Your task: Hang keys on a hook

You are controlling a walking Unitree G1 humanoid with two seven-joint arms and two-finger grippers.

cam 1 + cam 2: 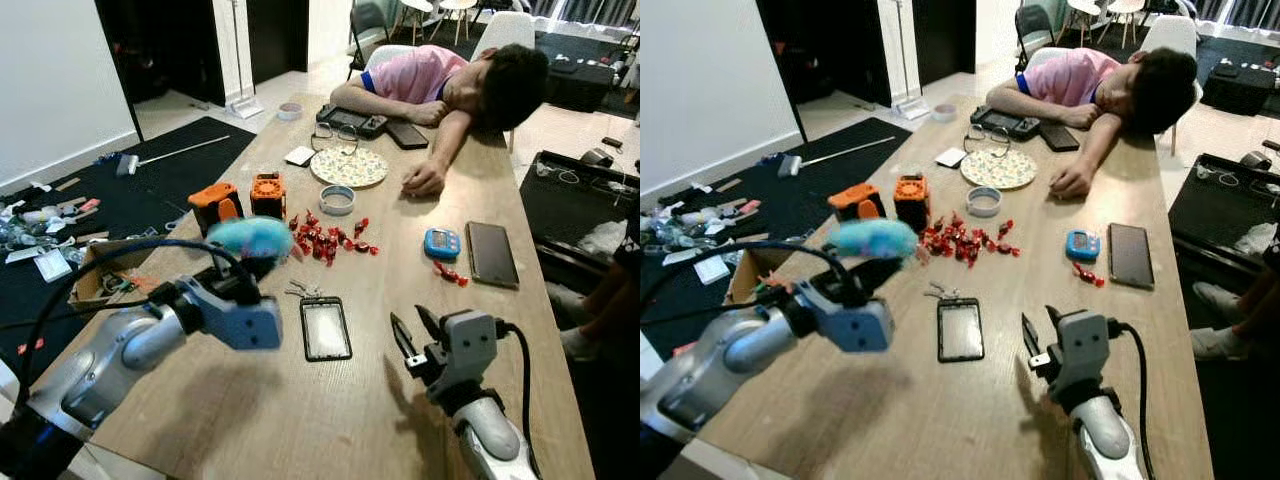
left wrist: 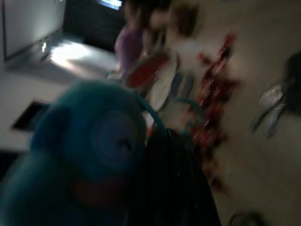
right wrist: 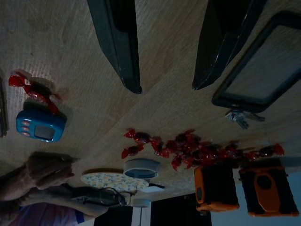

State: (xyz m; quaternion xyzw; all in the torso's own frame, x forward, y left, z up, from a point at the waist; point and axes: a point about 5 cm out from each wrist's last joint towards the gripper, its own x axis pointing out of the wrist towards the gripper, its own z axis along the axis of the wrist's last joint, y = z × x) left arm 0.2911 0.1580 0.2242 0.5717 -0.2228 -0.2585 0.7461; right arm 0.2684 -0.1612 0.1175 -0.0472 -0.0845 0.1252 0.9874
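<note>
A small bunch of silver keys (image 1: 303, 290) lies on the wooden table (image 1: 250, 420), just beyond a black phone (image 1: 325, 328); the right wrist view has the keys (image 3: 240, 117) too. My left gripper (image 1: 243, 268) is raised above the table to the left of the keys, shut on a fluffy blue plush toy (image 1: 250, 238). In the blurred left wrist view the plush toy (image 2: 84, 155) sits against a dark finger (image 2: 174, 188). I cannot tell if the toy is tied to the keys. My right gripper (image 1: 414, 328) hovers open to the right of the phone, its jaws empty.
Red wrapped candies (image 1: 325, 240), two orange boxes (image 1: 240, 198), a tape roll (image 1: 337, 199) and a patterned plate (image 1: 349, 167) lie beyond the keys. A blue gadget (image 1: 441, 243) and a dark phone (image 1: 491, 253) are on the right. A person (image 1: 450, 80) slumps over the far end.
</note>
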